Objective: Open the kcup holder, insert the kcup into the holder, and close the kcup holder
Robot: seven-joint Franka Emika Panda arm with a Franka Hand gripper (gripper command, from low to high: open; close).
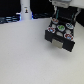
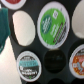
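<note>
The kcup holder (image 1: 61,34) is a black box at the exterior view's right, with its tray (image 1: 62,26) slid out and round pod slots showing. My gripper (image 1: 61,14) hangs right over the tray; its fingers are too blurred to read. In the wrist view the kcup (image 2: 52,22), white with a green-and-blue top, sits in a slot of the black tray (image 2: 55,60), close below the camera. It also shows in the exterior view (image 1: 61,28). Nothing shows between my fingers.
Other pods fill nearby slots: a dark teal-topped one (image 2: 29,64) and a reddish-topped one (image 2: 80,57); the plain white rounds are empty slots. A white bottle-like object (image 1: 25,11) stands at the back on the white table (image 1: 25,55). A teal shape (image 2: 5,25) is at the wrist view's edge.
</note>
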